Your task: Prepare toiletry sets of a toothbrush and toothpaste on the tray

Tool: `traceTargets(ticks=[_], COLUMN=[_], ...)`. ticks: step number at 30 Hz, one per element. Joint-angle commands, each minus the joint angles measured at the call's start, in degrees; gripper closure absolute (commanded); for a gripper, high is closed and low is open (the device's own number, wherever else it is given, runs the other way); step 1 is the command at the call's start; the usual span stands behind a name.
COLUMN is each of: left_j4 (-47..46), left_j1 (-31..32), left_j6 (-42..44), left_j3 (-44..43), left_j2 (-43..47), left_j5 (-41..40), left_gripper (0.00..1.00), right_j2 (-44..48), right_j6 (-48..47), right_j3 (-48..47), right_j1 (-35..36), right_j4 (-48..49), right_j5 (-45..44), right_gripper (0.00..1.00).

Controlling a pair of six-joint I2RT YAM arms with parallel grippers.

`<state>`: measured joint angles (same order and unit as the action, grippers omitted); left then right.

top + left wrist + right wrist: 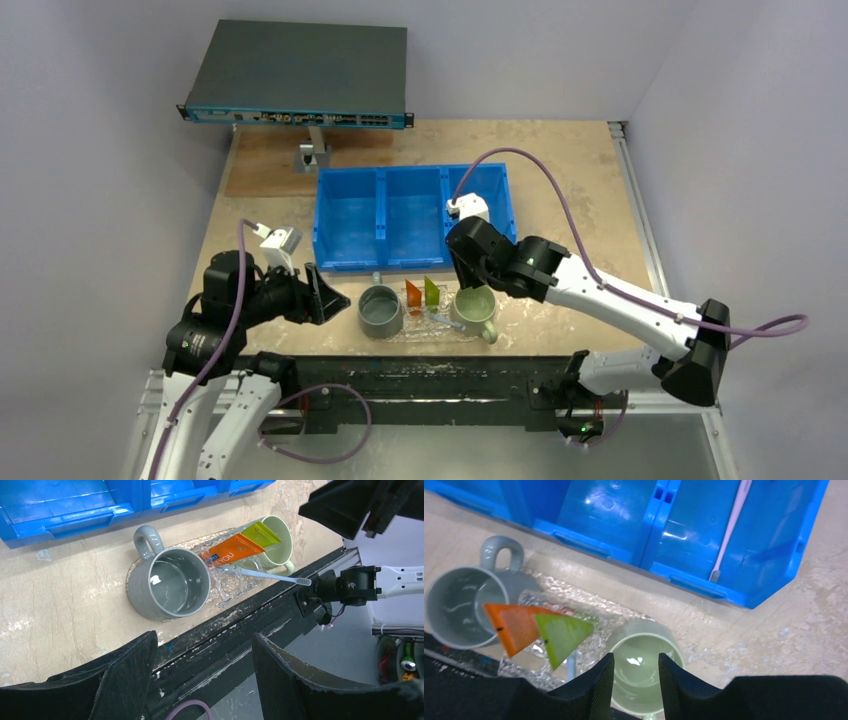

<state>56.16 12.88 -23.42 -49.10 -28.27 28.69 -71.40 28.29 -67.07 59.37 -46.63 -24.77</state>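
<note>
One orange tube (413, 296) and one green tube (432, 291) sit on the tray (428, 325) between a grey mug (381, 311) and a pale-green mug (474, 308) in the top view. Left wrist: the left gripper (204, 645) has its fingers wide apart and empty; one toothbrush (265, 575) lies on the tray. Right wrist: the right gripper (636, 665) hangs over the pale-green mug, fingers apart and empty; another toothbrush (730, 527) lies in the blue bin (774, 540)

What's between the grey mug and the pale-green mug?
The orange tube and green tube, plus a toothbrush, on the tray; clearest in the left wrist view.
</note>
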Motion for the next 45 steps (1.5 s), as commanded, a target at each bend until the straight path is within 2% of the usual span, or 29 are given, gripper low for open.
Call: traceTargets(ticks=[1,5,25,34,45], left_j4=[-2.2,-2.2,-2.6,-2.7,-2.7], left_j1=[0.3,0.3,0.3,0.3,0.3], left_j6=[-0.4,-0.3,-0.3,-0.2,-0.3], left_j3=[0.0,0.0,0.2,0.3,0.3], left_j2=[0.0,0.0,-0.3,-0.6,-0.6], left_j5=[-0.1,-0.1,0.7,0.9,1.1], left_gripper=[0.31,0.31,0.31,0.31,0.31], right_j2=[-3.0,-6.5,-23.0,-30.3,-37.0], right_j6=[-3.7,-5.4,-12.4,-13.2,-13.7], right_j3=[-3.6,-4.6,-7.8,-11.7,-15.3], right_j1=[-3.1,-6.8,-24.7,-28.6,-31.0], right_j4=[2.9,4.3,15.5,16.5,17.0], right_j5=[-2.3,-2.6,8.4,8.3,7.3], right_gripper=[0.59,0.58,0.55,0.55,0.61])
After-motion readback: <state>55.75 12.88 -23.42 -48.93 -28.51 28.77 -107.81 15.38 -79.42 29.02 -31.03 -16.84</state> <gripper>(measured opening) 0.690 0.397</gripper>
